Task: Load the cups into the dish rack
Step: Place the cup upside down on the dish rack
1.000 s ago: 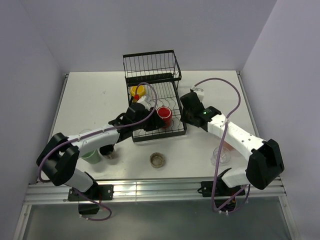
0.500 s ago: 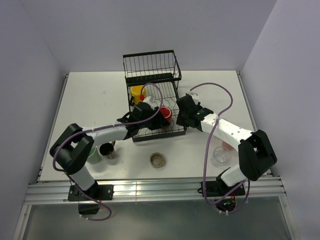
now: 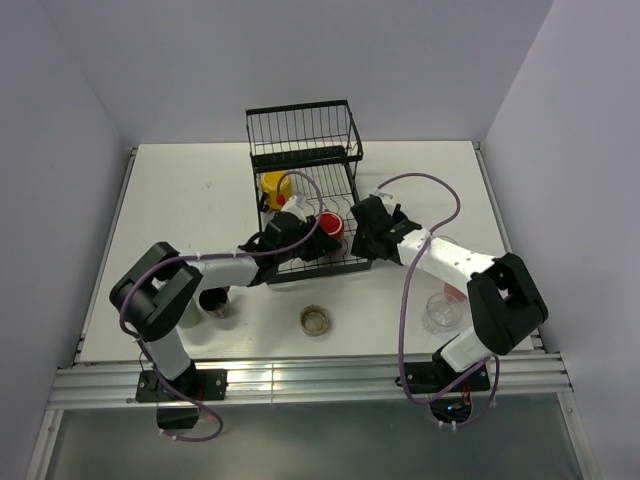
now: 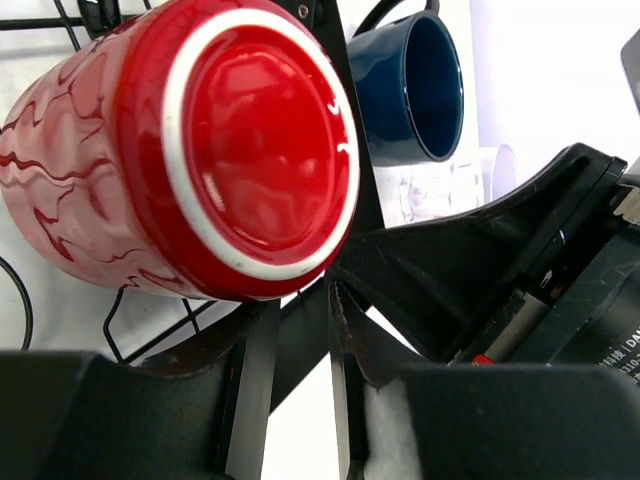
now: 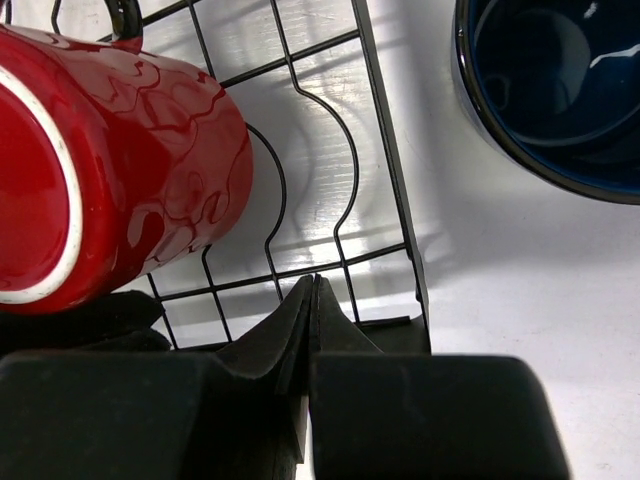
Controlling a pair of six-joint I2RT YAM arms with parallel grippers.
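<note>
The black wire dish rack stands at the back middle of the table. A red mug lies on its side on the rack's low part, its base towards the left wrist camera. A yellow cup sits behind it in the rack. My left gripper is just under the red mug, its jaws slightly open with nothing between them. My right gripper is shut and empty at the rack's right front edge. A navy mug stands on the table beside the rack.
On the near part of the table stand a black mug, a low brownish glass, a clear glass and a pink tumbler. Another clear glass stands by the navy mug. Both arms crowd the rack's front.
My right gripper has closed and moved left to the rack's right front edge. The left arm has reached further in by the red mug, and its jaws have narrowed.
</note>
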